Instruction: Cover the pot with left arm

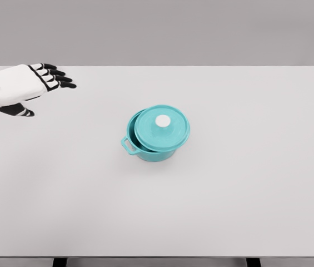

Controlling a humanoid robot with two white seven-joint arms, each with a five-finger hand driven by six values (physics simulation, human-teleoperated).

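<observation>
Left hand point(26, 86) (fingers spread, empty) hovers well left of the lid point(162, 127), askew on the pot point(145, 151).

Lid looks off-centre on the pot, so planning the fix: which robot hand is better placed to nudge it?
Left. The left robot hand is in view at the table's left, fingers open, facing the pot and its shifted lid. The right isn't in view.

Lid point(162, 127) seemingly askew on pot point(145, 151); left hand point(26, 86) apart.
</observation>
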